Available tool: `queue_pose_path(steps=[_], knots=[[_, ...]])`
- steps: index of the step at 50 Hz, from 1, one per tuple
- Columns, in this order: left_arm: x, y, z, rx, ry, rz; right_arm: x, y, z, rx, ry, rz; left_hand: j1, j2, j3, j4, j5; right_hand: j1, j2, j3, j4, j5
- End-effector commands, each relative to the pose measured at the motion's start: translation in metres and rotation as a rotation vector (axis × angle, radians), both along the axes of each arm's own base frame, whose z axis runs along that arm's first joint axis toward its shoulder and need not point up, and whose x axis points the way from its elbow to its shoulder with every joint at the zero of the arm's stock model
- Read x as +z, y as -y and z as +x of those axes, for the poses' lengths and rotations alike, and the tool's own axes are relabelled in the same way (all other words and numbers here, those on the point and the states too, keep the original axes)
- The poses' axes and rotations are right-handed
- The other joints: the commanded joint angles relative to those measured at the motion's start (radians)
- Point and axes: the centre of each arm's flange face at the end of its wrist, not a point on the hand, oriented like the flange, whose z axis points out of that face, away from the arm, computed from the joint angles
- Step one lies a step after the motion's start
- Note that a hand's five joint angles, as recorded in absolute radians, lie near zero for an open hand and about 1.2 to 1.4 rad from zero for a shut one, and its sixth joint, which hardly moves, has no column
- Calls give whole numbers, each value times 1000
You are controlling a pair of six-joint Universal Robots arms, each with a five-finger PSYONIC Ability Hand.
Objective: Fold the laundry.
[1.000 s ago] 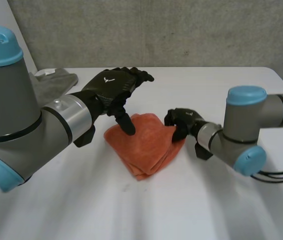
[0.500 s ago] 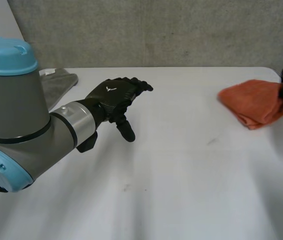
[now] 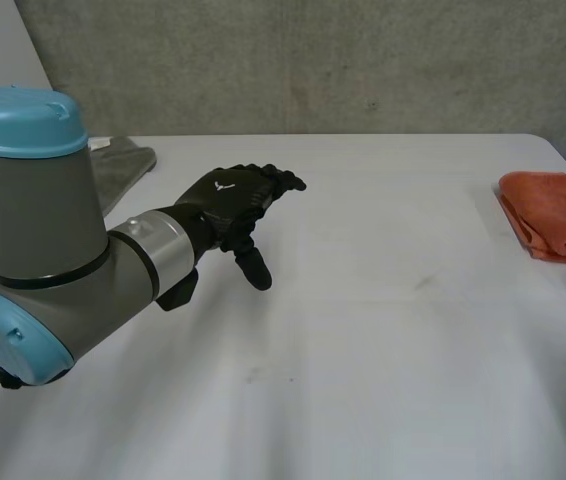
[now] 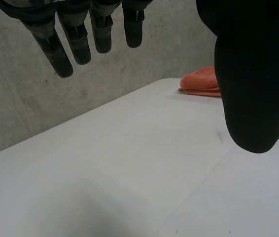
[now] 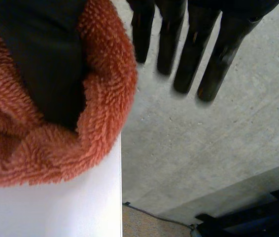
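Folded, at the right edge of the bench (image 3: 363, 350): orange towel (image 3: 555, 215).
Over the bench's left-middle, left hand (image 3: 228, 195) hovering, fingers loosely spread, gripping nothing. At the bench's right edge, right hand (image 5: 191, 54) with fingers straight out past the rim (thumb tucked inside a towel fold), unclenched. On the bench's far left corner, grey cloth (image 3: 123, 165).

A white table (image 3: 363, 350) has a few small dark marks (image 3: 424, 284) on its top. Behind the table is a grey concrete wall (image 3: 313, 60).
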Motion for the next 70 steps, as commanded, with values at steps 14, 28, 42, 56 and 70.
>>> queue_pose_path(steps=[14, 28, 42, 56, 70], knots=[[20, 6, 9, 31, -33, -62, 24, -55, -55, 5, -322, 390, -10, -23, -29, -22, -45, -142, -278, -322, -333, -329], [23, 43, 40, 173, -51, -115, 169, -56, -73, -147, -523, -4, -10, -23, -29, -22, -45, -142, -278, -322, -333, -329], [32, 71, 77, 283, -57, -197, 205, -94, 57, 185, -137, -212, -16, -30, -36, -29, -52, -142, -278, -322, -333, -329], [-41, 179, 174, 481, 326, -271, 134, -225, 208, 847, 98, -22, -16, -30, -36, -29, -52, -142, -278, -322, -333, -329], [-134, 267, 260, 625, 767, -445, 69, -292, 224, 953, 74, 143, 66, 53, 47, 54, 31, -142, -278, -322, -333, -329]])
